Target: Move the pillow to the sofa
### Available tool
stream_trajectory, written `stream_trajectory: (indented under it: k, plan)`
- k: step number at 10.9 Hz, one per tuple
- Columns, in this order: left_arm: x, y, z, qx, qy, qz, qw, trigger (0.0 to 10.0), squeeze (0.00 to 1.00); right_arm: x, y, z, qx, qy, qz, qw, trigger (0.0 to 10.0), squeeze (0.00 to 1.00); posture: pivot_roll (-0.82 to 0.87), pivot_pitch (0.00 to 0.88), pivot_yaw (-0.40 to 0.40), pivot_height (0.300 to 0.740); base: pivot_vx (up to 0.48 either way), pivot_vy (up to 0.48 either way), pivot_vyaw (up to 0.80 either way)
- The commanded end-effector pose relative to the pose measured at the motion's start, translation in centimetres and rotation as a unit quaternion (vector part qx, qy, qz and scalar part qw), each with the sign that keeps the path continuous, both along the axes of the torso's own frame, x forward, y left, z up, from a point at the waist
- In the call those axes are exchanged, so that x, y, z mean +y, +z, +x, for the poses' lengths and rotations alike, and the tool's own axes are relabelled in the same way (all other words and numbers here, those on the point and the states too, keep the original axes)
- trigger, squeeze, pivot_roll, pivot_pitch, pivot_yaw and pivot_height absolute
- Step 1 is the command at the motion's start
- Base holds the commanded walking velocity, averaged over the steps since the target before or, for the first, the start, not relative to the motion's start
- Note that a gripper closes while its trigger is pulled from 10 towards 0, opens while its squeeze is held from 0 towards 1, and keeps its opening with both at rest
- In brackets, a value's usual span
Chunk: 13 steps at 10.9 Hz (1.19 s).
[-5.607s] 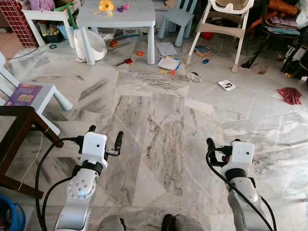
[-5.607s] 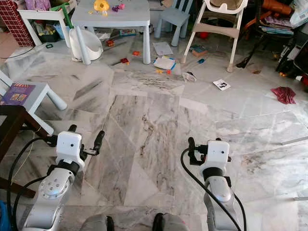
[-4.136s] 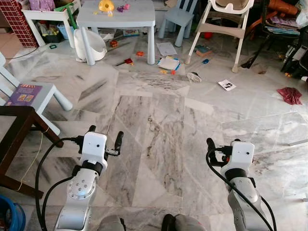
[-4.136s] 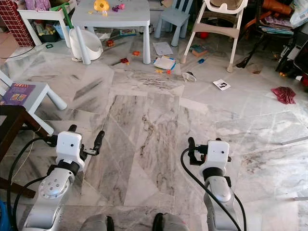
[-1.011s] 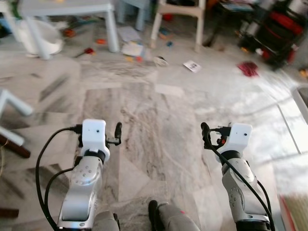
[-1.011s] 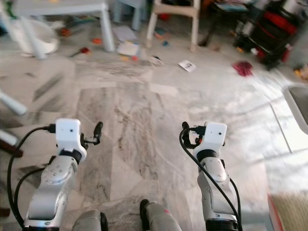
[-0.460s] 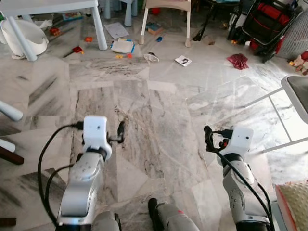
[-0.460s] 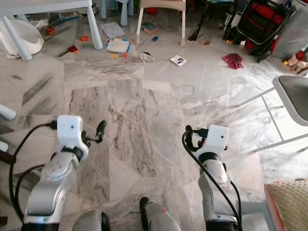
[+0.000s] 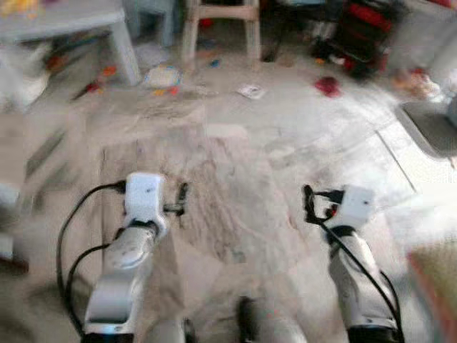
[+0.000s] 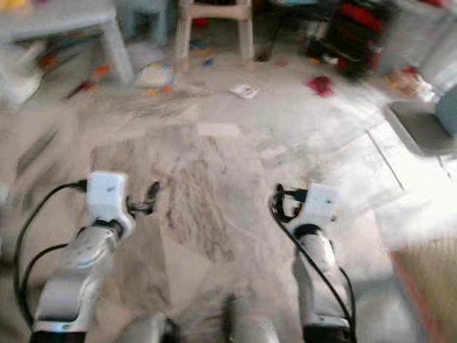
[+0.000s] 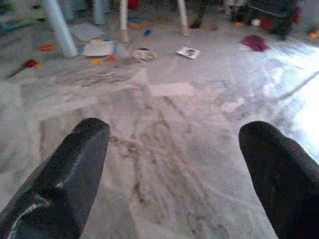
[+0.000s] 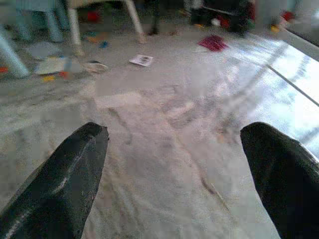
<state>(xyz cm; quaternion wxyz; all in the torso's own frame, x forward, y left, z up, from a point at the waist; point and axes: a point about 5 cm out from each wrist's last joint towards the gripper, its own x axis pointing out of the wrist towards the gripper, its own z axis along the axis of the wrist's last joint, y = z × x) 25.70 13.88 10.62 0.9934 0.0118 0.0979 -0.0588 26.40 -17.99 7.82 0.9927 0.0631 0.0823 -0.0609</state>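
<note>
Grey-veined marble floor (image 9: 235, 186) spreads out ahead of the robot, and the head views are now smeared with motion blur, where half a second ago they were sharp. The whole scene has slid sideways since then, so the camera has turned towards the robot's right; the things on the floor have not moved. Both silver arms stay raised in front of the body at about waist height, over bare floor. The left gripper (image 11: 174, 149) has its two black fingers (image 11: 75, 169) spread wide apart with nothing between them, and the right gripper (image 12: 174, 149) is likewise splayed and holds nothing. At the lower right corner of the head views sits a tan, knobbly-textured cushion with a reddish edge — apparently the pillow (image 10: 428, 286) — just to the right of the right arm and touched by neither gripper. Farther off, a grey plastic table (image 9: 71, 18) stands at the upper left with papers (image 9: 163, 76) and small toys scattered beside its leg. A pale high chair (image 9: 218, 21) stands behind them, a small printed card (image 9: 251, 91) lies on the floor, and a red cloth (image 9: 328, 86) lies to its right. A grey chair seat (image 10: 421, 128) shows at the right edge. No container can be made out clearly through the blur.
</note>
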Motion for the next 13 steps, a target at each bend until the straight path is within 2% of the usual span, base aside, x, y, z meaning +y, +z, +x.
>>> stream_trajectory:
  k: [1, 6, 8, 10, 12, 13]
  plan:
    - [-1.0, -0.3, -0.1, 0.011, -0.019, -0.007, 1.0, 10.0, 0.0, -0.9, -0.2, -0.2, 0.005, -0.014, -0.011, 1.0, 10.0, 0.0, 0.01, 0.188, -0.034, 0.74, 0.0, 0.304, -0.76]
    - [-1.5, -0.3, 0.2, 0.011, -0.027, -0.009, 1.0, 10.0, 0.0, -1.2, 0.2, 0.1, -0.003, -0.026, -0.014, 1.0, 10.0, 0.0, -0.01, 0.188, -0.032, 0.74, 0.0, 0.384, -0.75]
    - [-1.6, 0.0, 0.3, -0.001, -0.033, -0.017, 0.999, 10.0, 0.0, -1.2, 0.2, -0.1, -0.003, -0.029, -0.015, 0.999, 10.0, 0.0, -0.01, 0.189, -0.037, 0.74, 0.0, 0.0, -0.75]
    - [-1.2, 0.0, 0.2, 0.0, -0.028, -0.018, 0.999, 10.0, 0.0, -1.2, 0.3, -0.4, -0.007, -0.026, -0.008, 1.0, 10.0, 0.0, 0.0, 0.191, -0.045, 0.74, 0.0, 0.0, -0.75]
    - [0.0, -0.5, -0.3, -0.012, -0.006, 0.016, 1.0, 10.0, 0.0, -0.8, -0.3, -1.5, -0.002, -0.019, -0.008, 1.0, 10.0, 0.0, 0.01, 0.195, -0.037, 0.74, 0.0, 0.0, -0.77]
    - [0.5, -1.0, -0.7, 0.002, -0.005, 0.011, 1.0, 10.0, 0.0, -0.8, -0.5, -2.1, 0.0, -0.017, -0.01, 1.0, 10.0, 0.0, 0.01, 0.189, -0.033, 0.74, 0.0, 0.0, -0.77]
